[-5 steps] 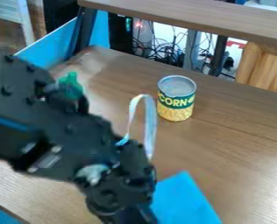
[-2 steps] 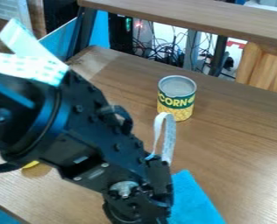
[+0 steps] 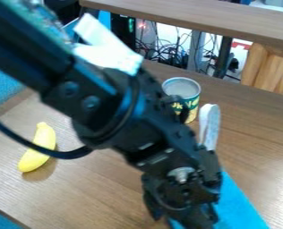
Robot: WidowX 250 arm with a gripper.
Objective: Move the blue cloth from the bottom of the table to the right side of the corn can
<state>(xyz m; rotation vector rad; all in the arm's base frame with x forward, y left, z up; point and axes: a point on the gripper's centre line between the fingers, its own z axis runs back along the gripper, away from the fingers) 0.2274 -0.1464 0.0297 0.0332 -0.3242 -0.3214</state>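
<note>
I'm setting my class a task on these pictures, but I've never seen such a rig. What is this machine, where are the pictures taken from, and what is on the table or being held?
The machine is a robot arm: jointed, black, entering from the upper left. At its lower end hangs the gripper, the part made for grasping. Every picture comes from one fixed camera looking down at a slant.

On the wooden table lie a yellow banana, at the left, and a blue cloth, at the bottom. A can with a green and yellow label stands upright, partly behind the arm. The gripper is at the cloth, but I cannot tell whether it holds it.
</note>
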